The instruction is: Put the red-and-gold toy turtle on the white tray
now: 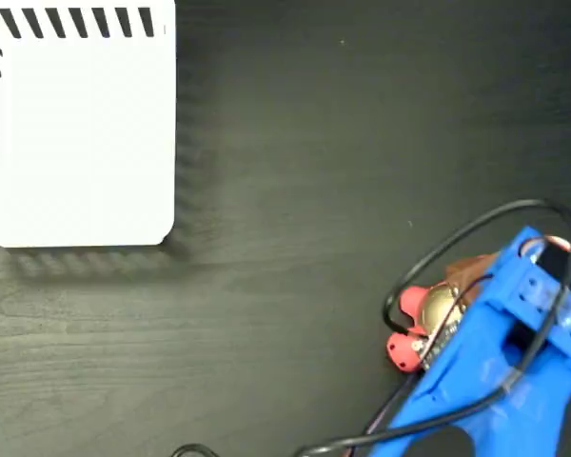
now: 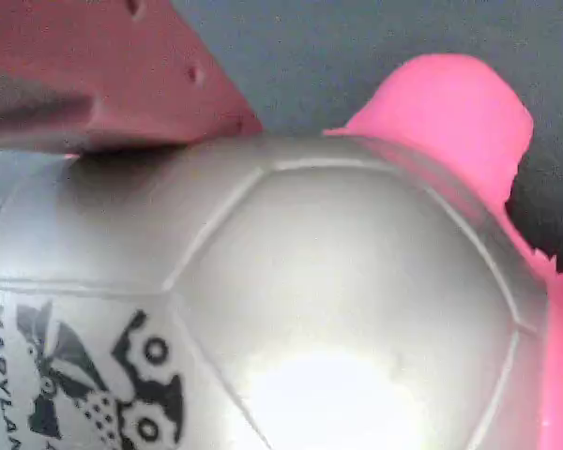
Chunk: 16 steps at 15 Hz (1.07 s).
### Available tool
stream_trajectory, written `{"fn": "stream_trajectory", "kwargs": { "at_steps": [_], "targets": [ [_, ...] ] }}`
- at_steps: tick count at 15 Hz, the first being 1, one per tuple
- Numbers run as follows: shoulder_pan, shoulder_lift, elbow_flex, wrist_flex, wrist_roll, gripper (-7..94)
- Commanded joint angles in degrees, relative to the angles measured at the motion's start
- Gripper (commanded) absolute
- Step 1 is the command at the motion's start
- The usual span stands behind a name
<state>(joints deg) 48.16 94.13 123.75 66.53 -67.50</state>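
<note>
While the white tray (image 1: 76,133) sits in the upper left of the fixed view, the red-and-gold toy turtle (image 1: 428,319) lies at lower right, well apart. The blue arm's gripper (image 1: 436,328) covers it, a finger (image 2: 103,75) touching the shell; I cannot tell whether it grips.

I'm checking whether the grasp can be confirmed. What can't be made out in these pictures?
- Fingers: fixed view, hidden under the blue arm; open or shut unclear.
- Turtle: fixed view, partly covered by the arm.
- Tray: cut off by the left edge.
- Shell print: wrist view, cropped at the edge.
</note>
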Motion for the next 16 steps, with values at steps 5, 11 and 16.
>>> {"fn": "stream_trajectory", "kwargs": {
  "at_steps": [5, 11, 16],
  "targets": [
    [-3.3, 3.3, -15.8, 12.8, 12.2, 0],
    [-9.9, 4.2, -34.0, 27.3, 23.2, 0],
    [-13.7, 5.5, -35.1, 26.7, 29.2, 0]
  ]
}}
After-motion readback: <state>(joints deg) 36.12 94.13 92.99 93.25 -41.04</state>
